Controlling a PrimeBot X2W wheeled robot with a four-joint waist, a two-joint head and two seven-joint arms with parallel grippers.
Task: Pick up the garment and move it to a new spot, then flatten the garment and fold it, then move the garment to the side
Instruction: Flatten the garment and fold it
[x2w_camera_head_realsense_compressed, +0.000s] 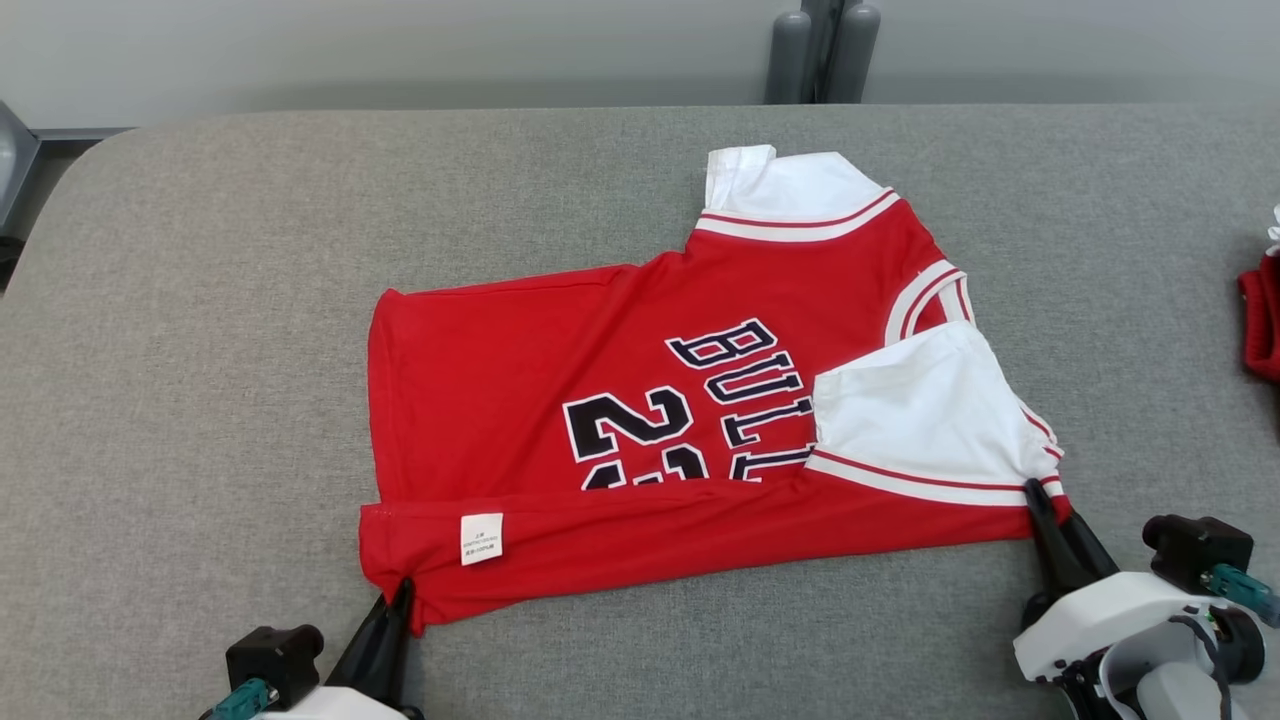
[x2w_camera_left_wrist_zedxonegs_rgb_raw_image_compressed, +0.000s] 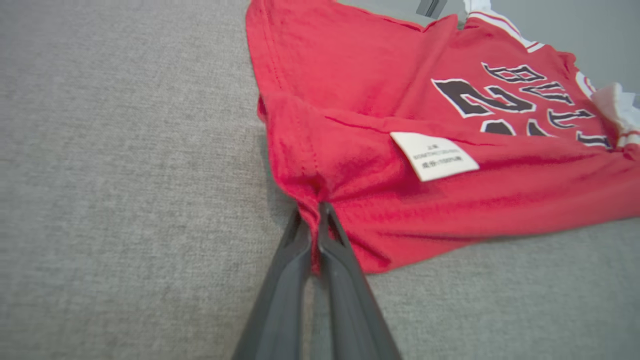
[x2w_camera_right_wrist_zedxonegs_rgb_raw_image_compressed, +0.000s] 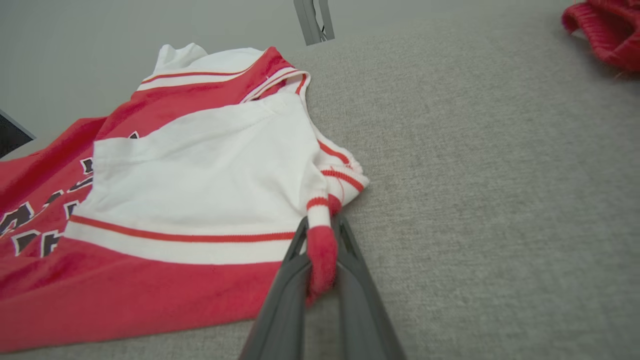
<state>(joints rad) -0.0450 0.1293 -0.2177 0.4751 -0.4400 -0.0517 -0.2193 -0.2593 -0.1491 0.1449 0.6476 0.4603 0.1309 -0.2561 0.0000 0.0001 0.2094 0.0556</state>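
A red jersey with white sleeves and dark lettering lies on the grey table, its near long edge folded up over the front so a white care label shows. My left gripper is shut on the jersey's near left hem corner. My right gripper is shut on the near right corner, where the red and white trim bunches between the fingers. The white sleeve lies folded over the lettering.
Grey fabric-covered table extends far on the left and behind the jersey. Another red garment lies at the right edge, seen also in the right wrist view. A dark grey post stands behind the table.
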